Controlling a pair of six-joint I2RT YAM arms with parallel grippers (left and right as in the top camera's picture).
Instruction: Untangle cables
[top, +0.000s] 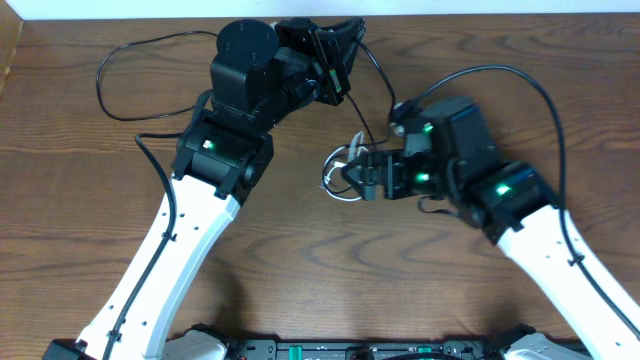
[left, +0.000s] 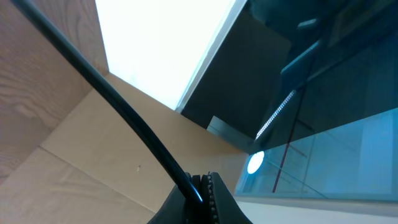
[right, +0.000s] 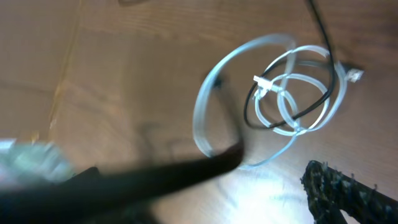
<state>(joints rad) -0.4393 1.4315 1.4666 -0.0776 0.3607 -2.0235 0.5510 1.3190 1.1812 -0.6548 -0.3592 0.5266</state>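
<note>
Wooden table (top: 60, 200), brown grain. Left end effector (top: 340, 60) sat at far centre, clamped tight on the black cable (left: 124, 112), which led near and right to the tangle. Right end effector (top: 347, 176) was spread wide over the tangle at table centre. There the white cable (right: 198, 115) lay coiled in loops, a black strand threaded through.

Overhead: even light, sharp, soft shadows on brown wooden table (top: 80, 200). Left wrist: blown-out bright white panel (left: 161, 43). Right wrist: motion blur, glare on wood beside looped thin white cable (right: 199, 118).
</note>
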